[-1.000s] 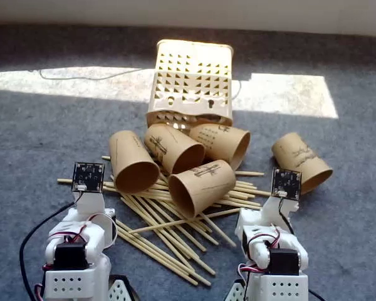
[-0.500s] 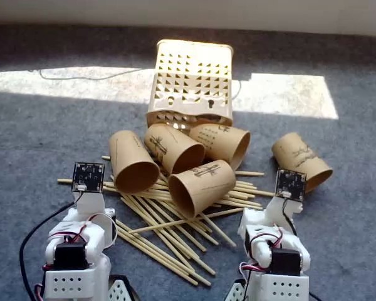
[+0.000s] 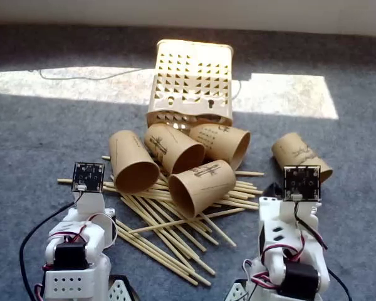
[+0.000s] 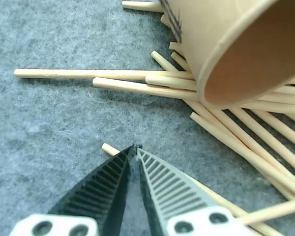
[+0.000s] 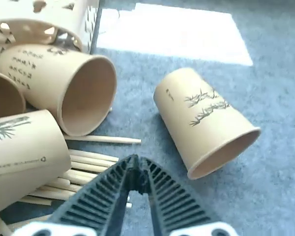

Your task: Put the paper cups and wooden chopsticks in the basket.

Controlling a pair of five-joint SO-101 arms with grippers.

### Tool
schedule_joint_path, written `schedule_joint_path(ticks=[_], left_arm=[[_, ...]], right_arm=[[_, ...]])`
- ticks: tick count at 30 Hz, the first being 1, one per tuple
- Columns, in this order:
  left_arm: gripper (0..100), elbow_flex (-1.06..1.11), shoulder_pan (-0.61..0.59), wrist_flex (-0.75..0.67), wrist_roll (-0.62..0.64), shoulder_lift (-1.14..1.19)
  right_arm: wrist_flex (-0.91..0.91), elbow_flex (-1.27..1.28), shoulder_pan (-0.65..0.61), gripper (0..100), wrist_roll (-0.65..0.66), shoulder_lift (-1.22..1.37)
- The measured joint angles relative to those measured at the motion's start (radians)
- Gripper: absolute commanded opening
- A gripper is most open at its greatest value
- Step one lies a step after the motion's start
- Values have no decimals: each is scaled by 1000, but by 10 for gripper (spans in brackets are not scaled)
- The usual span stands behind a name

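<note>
Left gripper (image 4: 135, 149): the fingers are pressed together at the tips and grip nothing. The tips sit low over the grey carpet (image 4: 44, 128), just beside the end of one chopstick (image 4: 108, 149) that passes beneath them. A paper cup (image 4: 236, 44) lies on its side nearby, its open mouth facing the gripper, resting on a fan of further chopsticks (image 4: 137, 86).

Right gripper (image 5: 136, 173): the fingers are pressed together and hold nothing. A lone cup (image 5: 206, 120) lies on its side on the carpet just beyond the tips and to the right, apart from the other cups.

In the high view, four cups (image 3: 202, 185) lie tipped in a cluster between the two arms, on top of the scattered chopsticks (image 3: 175, 235). The lone cup (image 3: 301, 160) lies near the right arm. The basket (image 3: 191, 75) is on the far side of the cluster, just beside the two farthest cups, so the cluster lies between both grippers and the basket.
</note>
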Motion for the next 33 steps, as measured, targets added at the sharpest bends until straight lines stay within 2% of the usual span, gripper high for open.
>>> schedule_joint_path(ticks=[5, 10, 15, 19, 33], left_arm=[[7, 0, 0, 0, 0, 0], [7, 0, 0, 0, 0, 0], [7, 0, 0, 0, 0, 0], [7, 0, 0, 0, 0, 0], [7, 0, 0, 0, 0, 0]], right_arm=[[0, -130, -46, 22, 5, 58], [0, -311, -135, 33, 5, 299], [0, -508, -206, 156, 5, 582], [-6, -611, -247, 173, 5, 787], [-376, -640, -382, 173, 5, 1221]])
